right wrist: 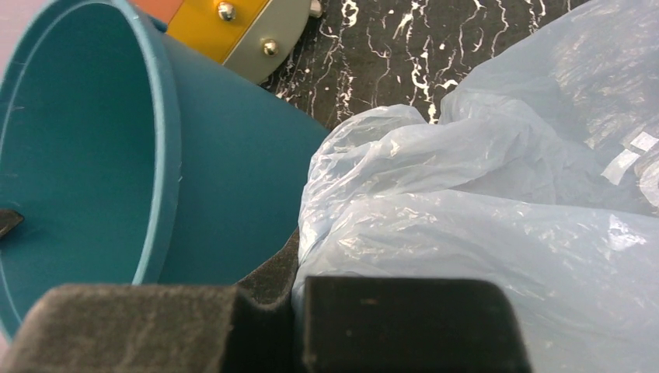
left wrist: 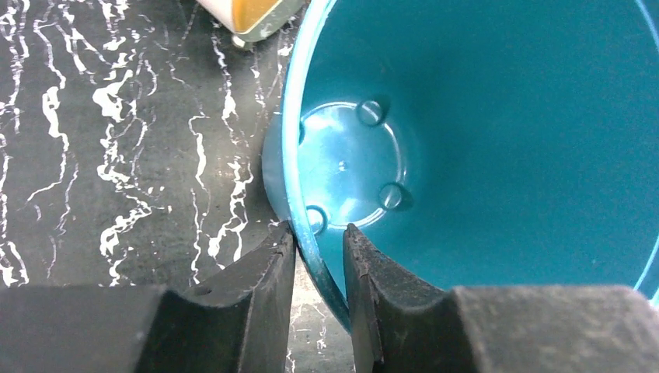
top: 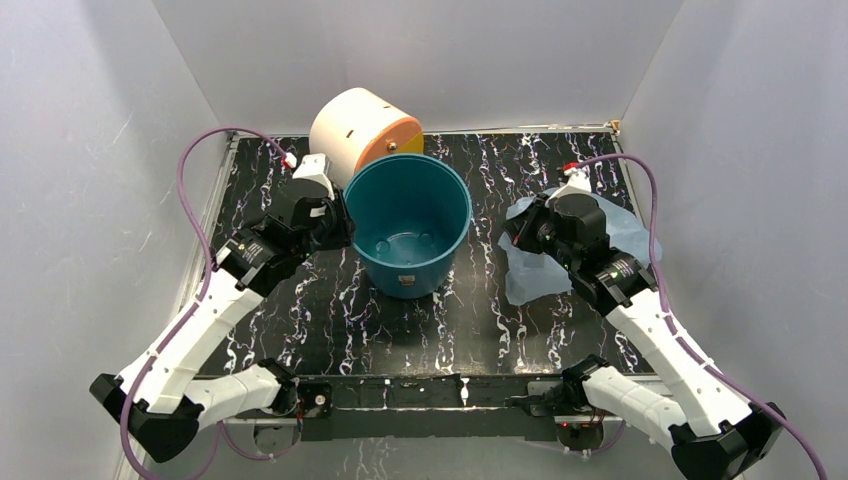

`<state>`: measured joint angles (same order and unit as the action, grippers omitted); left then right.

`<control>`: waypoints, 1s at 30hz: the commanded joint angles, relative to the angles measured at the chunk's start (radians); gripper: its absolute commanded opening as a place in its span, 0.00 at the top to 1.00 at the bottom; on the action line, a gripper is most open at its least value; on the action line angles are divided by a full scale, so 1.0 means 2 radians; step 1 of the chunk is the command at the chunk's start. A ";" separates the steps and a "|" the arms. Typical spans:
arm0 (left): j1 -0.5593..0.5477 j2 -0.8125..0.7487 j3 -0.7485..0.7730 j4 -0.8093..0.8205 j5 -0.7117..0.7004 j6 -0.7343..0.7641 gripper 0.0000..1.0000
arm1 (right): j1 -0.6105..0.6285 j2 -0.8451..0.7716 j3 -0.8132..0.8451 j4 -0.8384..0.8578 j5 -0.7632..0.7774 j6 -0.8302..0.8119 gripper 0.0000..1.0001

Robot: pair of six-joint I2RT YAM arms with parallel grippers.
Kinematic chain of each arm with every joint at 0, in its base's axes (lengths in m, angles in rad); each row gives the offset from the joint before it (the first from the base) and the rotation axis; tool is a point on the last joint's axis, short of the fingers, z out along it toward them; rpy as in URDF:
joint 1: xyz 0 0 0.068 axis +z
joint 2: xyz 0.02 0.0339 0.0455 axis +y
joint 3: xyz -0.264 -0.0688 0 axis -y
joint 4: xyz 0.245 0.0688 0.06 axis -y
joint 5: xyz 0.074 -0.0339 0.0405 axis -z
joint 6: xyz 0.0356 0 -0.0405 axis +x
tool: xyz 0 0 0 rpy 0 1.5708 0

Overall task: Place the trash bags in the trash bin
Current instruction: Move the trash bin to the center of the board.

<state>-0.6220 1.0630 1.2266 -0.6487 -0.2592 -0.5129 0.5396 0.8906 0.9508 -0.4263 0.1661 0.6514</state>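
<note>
L gripper (left wrist: 319,237) straddles teal trash bin (top: 410,275) rim at its 9 o'clock, jaws slightly apart, prob. steadying it. R gripper (right wrist: 299,289) pinched shut on pale blue trash bag (top: 528,280), held up at bin's 3 o'clock, ready for lift-in.

- Left arm (top: 200,335): reaches forward, wrist turned inward; left gripper (left wrist: 317,233) jaws slightly parted, astride the trash bin (left wrist: 505,155) rim.
- Right arm (top: 665,335): reaches forward; right gripper (right wrist: 299,291) jaws closed, pinching the trash bag (right wrist: 482,233).
</note>
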 commanded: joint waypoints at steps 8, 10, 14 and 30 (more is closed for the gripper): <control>0.002 0.022 0.065 -0.031 -0.036 0.001 0.60 | 0.000 0.001 -0.002 0.040 -0.016 -0.003 0.97; 0.002 0.022 0.067 -0.034 -0.038 0.002 0.58 | 0.000 0.000 -0.002 0.040 -0.015 -0.003 0.97; 0.002 0.016 0.063 -0.039 -0.046 0.000 0.49 | 0.000 0.000 0.000 0.043 -0.021 -0.004 0.97; 0.002 0.025 0.049 -0.060 -0.053 0.051 0.53 | 0.000 0.003 0.001 0.064 -0.074 -0.017 0.97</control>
<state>-0.6189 1.1057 1.3231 -0.7273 -0.3119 -0.4519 0.5396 0.9031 0.9508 -0.3626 0.0372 0.6323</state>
